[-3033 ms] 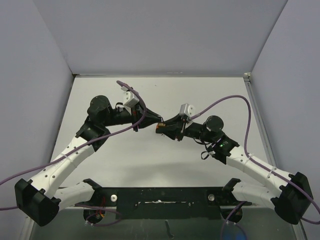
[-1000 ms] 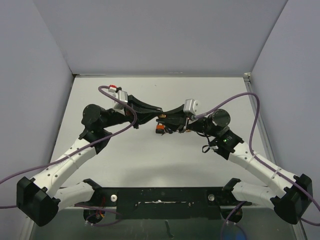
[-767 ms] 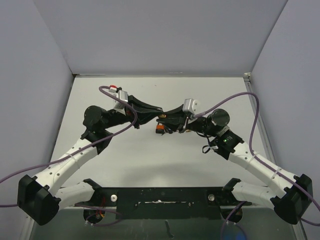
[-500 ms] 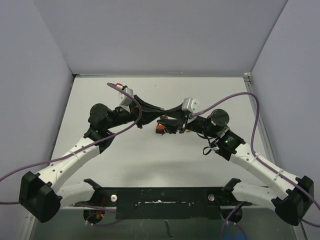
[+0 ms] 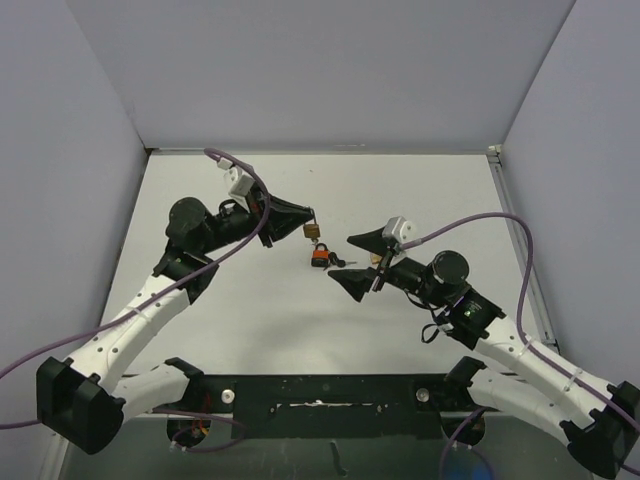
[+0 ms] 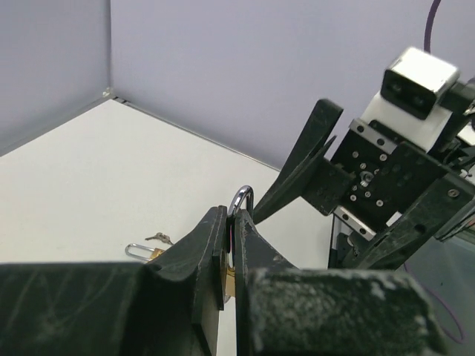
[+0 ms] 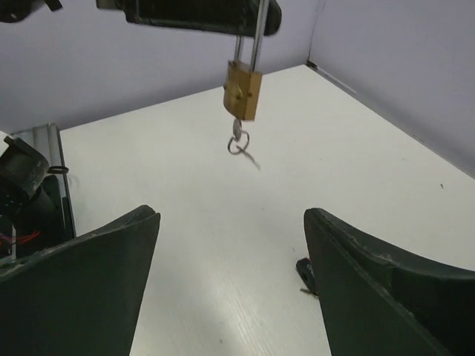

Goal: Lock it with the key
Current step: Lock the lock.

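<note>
Over the white table (image 5: 400, 190), left jaws clamp a brass padlock (image 7: 243, 90).

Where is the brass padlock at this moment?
In the top view the brass padlock hangs by its shackle from the left gripper, just beyond the orange padlock lying on the table, and left of the open right gripper.

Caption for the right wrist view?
Left gripper holds a brass padlock by its shackle, key hanging beneath, facing the open right gripper.
</note>
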